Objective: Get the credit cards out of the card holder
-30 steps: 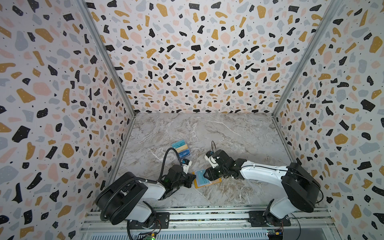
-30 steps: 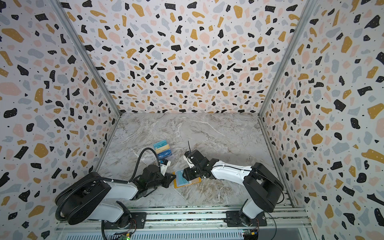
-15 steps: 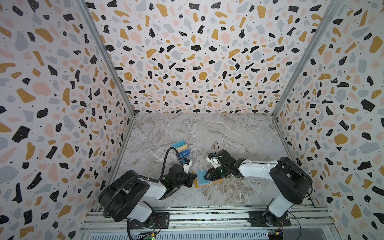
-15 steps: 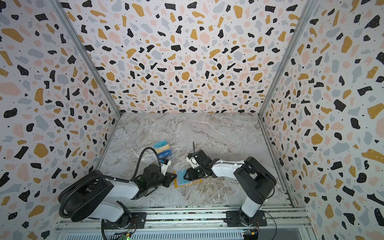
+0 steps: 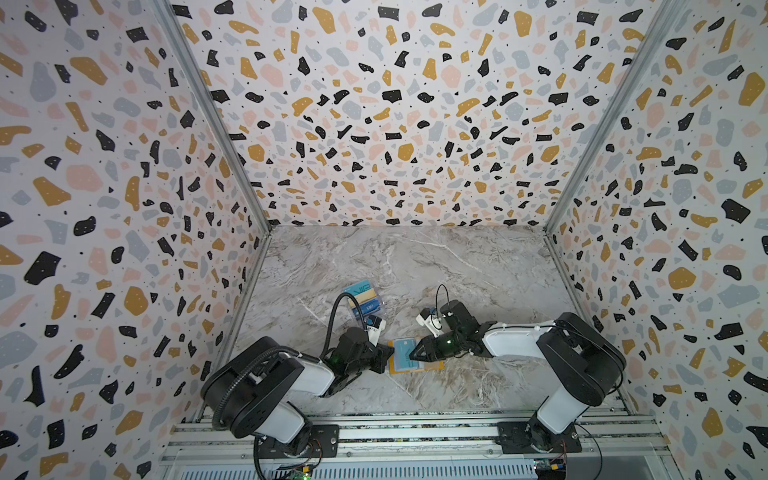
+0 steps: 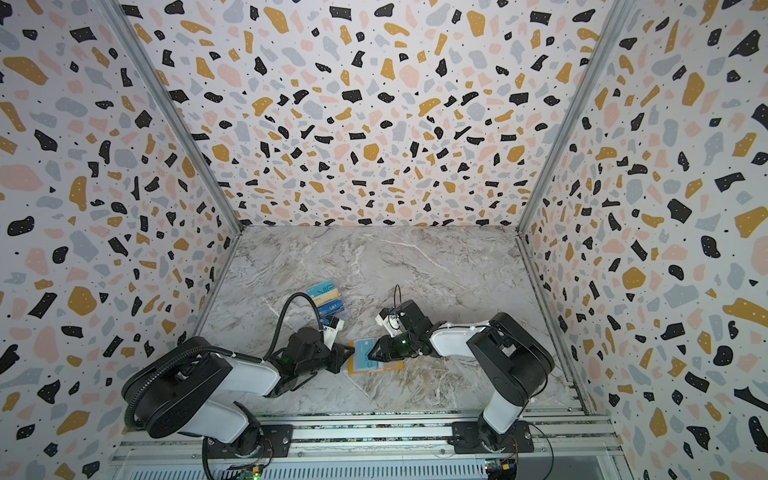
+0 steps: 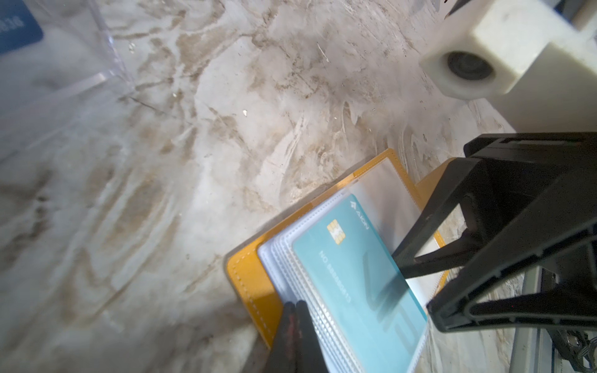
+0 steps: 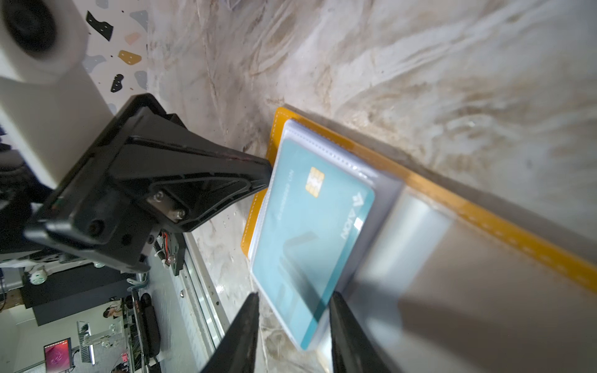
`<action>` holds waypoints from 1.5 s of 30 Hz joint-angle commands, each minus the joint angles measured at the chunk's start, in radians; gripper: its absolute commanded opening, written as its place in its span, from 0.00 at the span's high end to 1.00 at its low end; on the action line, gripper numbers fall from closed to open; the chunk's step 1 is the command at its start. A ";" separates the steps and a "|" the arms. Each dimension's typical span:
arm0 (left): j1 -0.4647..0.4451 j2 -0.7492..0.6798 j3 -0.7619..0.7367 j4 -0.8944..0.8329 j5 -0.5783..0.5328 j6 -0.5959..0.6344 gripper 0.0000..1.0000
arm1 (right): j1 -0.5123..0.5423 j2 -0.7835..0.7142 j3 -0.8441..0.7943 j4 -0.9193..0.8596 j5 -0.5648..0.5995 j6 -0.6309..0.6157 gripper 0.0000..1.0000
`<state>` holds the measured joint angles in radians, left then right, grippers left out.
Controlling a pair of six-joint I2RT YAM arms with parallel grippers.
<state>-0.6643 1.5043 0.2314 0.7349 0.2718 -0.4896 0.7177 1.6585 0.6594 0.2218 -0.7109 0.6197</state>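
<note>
**Both top views.** The card holder (image 5: 432, 366), a mustard cover lying open on the table (image 5: 457, 270), sits near the front edge at about the centre. A teal credit card (image 5: 402, 352) lies in its uppermost sleeve. The left claw (image 5: 390, 354) meets the holder from the left and the right claw (image 5: 412, 356) from the right. Loose credit cards (image 5: 365, 300) lie farther back and to the left, well apart from the holder (image 6: 392, 365).

**Left wrist view.** The left claw (image 7: 295, 323) is pressed together, its tip resting on the holder's left edge where the clear sleeves (image 7: 281, 268) meet the cover. It cannot be told whether a sleeve is nipped. A dark blue card lies in a clear tray (image 7: 106, 74).

**Right wrist view.** The right claw (image 8: 297, 323) is spread, with one finger on either side of the teal card (image 8: 310, 232) at its right-hand long edge. Contact cannot be made out.

**Handling (judged).**
- The card looks thin, stiff, light and glossy, so it is likely to slip under a weak pinch.
- The soft sleeve may drag on it.
- The best hold is the exposed long edge, drawn straight out across the card's width.
- The holder seems light enough to follow the card unless it is pinned.
</note>
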 commanded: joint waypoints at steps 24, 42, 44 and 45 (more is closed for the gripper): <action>-0.006 0.037 -0.023 -0.155 -0.031 0.005 1.00 | -0.015 0.055 -0.021 0.264 -0.104 0.140 0.68; -0.007 -0.029 -0.059 -0.169 -0.037 -0.017 1.00 | 0.000 0.110 0.008 0.333 -0.110 0.183 0.68; -0.007 -0.036 -0.064 -0.170 -0.037 -0.019 1.00 | -0.001 0.106 0.013 0.301 -0.104 0.164 0.68; -0.007 -0.038 -0.064 -0.170 -0.036 -0.020 1.00 | 0.000 0.103 0.020 0.278 -0.101 0.148 0.68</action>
<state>-0.6640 1.4567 0.2077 0.7086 0.2363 -0.5053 0.7109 1.7702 0.6357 0.5133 -0.8177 0.7998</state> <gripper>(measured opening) 0.046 0.323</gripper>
